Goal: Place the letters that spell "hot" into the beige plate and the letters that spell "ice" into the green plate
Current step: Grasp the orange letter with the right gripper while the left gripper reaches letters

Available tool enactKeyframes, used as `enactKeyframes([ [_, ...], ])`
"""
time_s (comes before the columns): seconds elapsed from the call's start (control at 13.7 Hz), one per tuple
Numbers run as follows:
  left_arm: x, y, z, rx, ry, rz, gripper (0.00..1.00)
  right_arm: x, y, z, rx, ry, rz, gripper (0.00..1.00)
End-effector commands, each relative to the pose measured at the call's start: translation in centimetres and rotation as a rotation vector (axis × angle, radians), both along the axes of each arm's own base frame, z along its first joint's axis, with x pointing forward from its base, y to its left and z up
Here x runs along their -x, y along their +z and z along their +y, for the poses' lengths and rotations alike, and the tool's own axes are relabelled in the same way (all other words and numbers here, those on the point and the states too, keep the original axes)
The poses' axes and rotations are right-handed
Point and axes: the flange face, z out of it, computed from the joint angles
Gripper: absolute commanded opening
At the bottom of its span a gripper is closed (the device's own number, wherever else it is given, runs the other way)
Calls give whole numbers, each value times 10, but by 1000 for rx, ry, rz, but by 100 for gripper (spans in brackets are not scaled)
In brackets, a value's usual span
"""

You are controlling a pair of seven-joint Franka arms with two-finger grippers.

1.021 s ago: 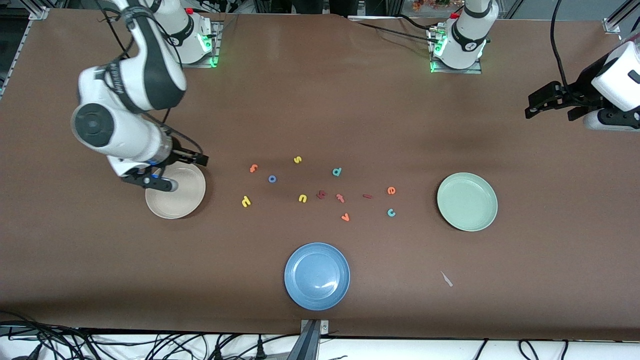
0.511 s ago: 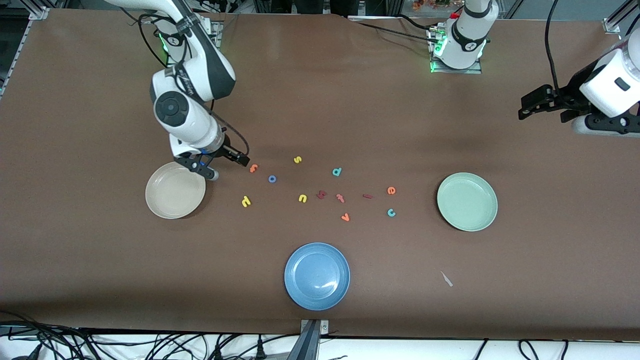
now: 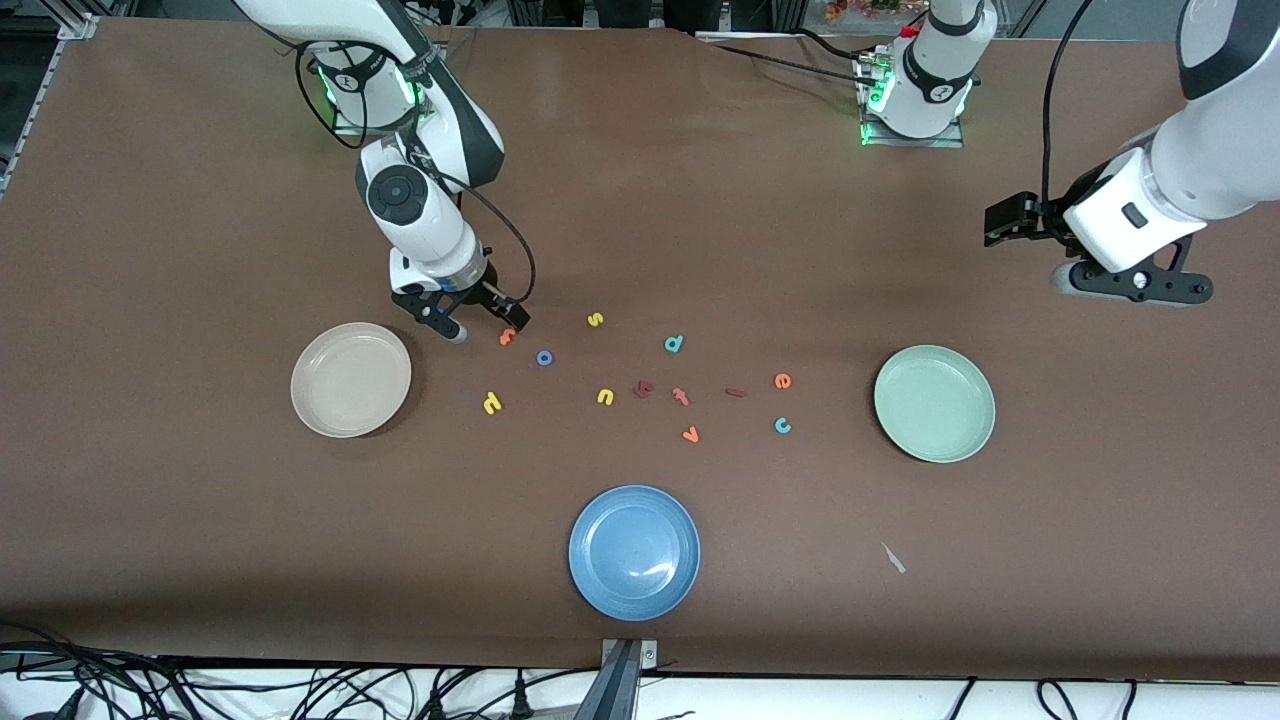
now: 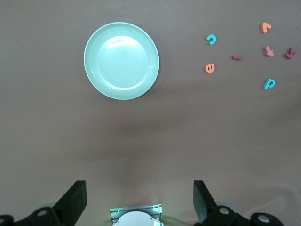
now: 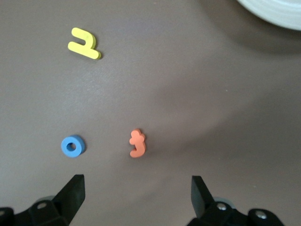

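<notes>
Brown table (image 3: 200,520). Three plates, nothing in any: blue plate (image 3: 634,552) nearest the front camera; beige plate (image 3: 351,379) toward the right arm's end; green plate (image 3: 934,403) toward the left arm's end.

Letters loose on the table between beige and green plates: yellow "h" (image 3: 492,403), blue "o" (image 3: 545,357), orange "t" (image 3: 508,336); orange "e" (image 3: 783,380), teal "c" (image 3: 782,426), dark red "i" (image 3: 735,392).

Right gripper (image 3: 473,322) low, just beside the orange "t", jaws spread, holding nothing. Left gripper (image 3: 1030,218) over bare table, jaws spread, holding nothing.
</notes>
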Motion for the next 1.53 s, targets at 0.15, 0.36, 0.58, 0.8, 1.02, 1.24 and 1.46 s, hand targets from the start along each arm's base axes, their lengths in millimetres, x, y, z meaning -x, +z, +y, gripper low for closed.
enactKeyframes([
  [0.15,-17,-36,-6,-13,-13,71,100,-21,-27,-2,-10,-48,-5,99],
  [0.36,-35,-94,-22,-11,-36,158,100,-27,-35,2,-9,-64,3,99],
  [0.58,-45,-139,-48,-21,-76,179,100,-28,-40,1,-7,-67,10,95],
  [0.8,-57,-198,-88,-26,-137,168,100,-27,-43,1,-5,-67,14,85],
  [1.02,-60,-241,-111,-27,-194,173,100,-28,-45,5,-6,-85,17,76],
  [1.24,-71,-262,-156,47,-211,124,100,-28,-50,13,-7,-92,21,65],
  [1.46,-94,-299,-167,69,-213,21,100,-27,-53,13,-5,-95,26,52],
])
